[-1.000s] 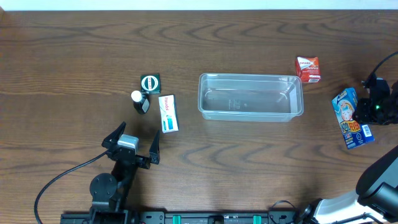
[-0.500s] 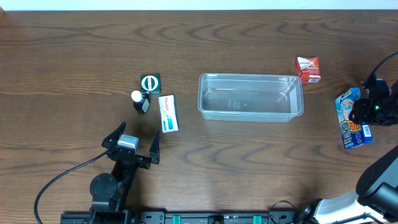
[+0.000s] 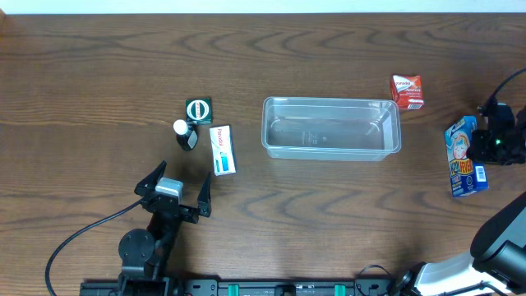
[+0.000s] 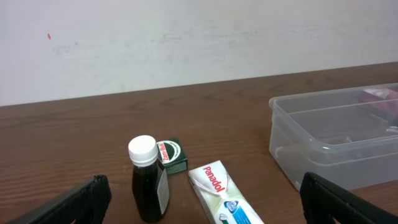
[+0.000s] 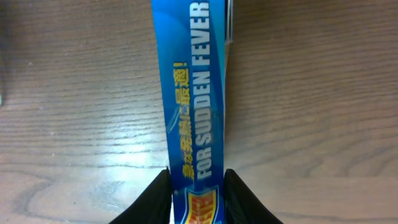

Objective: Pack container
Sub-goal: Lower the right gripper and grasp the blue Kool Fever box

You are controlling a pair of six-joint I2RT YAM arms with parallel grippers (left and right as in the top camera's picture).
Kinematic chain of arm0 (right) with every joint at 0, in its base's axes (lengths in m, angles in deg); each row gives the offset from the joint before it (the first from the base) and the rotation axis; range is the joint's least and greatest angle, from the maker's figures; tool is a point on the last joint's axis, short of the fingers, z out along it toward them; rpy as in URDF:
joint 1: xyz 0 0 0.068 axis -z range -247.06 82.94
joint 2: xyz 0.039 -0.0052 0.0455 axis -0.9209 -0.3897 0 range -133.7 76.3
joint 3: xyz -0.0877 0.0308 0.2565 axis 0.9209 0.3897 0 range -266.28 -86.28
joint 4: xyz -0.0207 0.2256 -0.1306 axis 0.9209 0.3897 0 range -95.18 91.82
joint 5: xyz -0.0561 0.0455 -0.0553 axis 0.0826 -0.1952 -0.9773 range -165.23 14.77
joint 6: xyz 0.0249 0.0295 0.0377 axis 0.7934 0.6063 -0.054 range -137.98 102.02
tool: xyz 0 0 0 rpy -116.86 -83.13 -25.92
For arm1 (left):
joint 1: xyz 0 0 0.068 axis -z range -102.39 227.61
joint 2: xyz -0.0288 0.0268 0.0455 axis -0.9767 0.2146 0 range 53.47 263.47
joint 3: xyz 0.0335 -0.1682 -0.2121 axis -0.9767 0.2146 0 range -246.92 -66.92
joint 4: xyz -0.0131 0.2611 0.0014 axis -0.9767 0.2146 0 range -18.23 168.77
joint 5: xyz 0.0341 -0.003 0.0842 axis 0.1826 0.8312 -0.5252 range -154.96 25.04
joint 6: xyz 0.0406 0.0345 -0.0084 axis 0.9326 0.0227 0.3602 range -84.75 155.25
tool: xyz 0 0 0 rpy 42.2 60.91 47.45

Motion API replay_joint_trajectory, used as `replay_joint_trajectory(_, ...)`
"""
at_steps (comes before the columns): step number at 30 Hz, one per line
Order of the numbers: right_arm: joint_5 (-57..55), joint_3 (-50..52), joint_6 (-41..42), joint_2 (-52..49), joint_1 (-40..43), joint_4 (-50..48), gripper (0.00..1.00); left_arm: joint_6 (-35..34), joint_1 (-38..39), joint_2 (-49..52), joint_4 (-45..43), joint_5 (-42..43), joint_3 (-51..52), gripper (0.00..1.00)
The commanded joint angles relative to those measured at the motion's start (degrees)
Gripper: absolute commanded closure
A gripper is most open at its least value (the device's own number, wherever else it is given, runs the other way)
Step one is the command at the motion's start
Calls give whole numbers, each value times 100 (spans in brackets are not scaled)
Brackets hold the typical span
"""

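1. We see the container point(image 3: 331, 127) on the table point(image 3: 329, 214), slightly right of centre.
2. Our right gripper point(image 5: 198, 194) clamps the blue box point(image 5: 196, 93) between narrow fingers, right of the container and apart from it.
3. Our left gripper point(image 3: 176, 186) stands wide, near left.

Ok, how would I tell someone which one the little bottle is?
Start at the clear container mid-table and look left to a cluster of three small items. The bottle is the leftmost, beside the green box and left of the white Panadol box. It alone is a dark upright bottle with a white cap; its neighbours are boxes.
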Motion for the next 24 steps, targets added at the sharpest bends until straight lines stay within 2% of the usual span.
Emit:
replay_joint_trajectory(1, 46, 273, -22, -35, -26, -155, 73, 39, -44, -39, 212, 98, 87, 2)
replay_joint_trajectory(11, -129, 184, -22, -33, -26, -219, 90, 39, -44, -39, 214, 98, 87, 2)
replay_joint_trajectory(14, -127, 129, -22, -31, -26, -223, 89, 39, -44, -39, 212, 98, 87, 2)
replay_joint_trajectory(18, -103, -17, 153, 13, -26, -173, 95, 39, -44, -39, 212, 98, 87, 2)
replay_joint_trajectory(24, 11, -544, 352, 225, -46, 96, 97, 39, -44, -39, 214, 98, 87, 2)
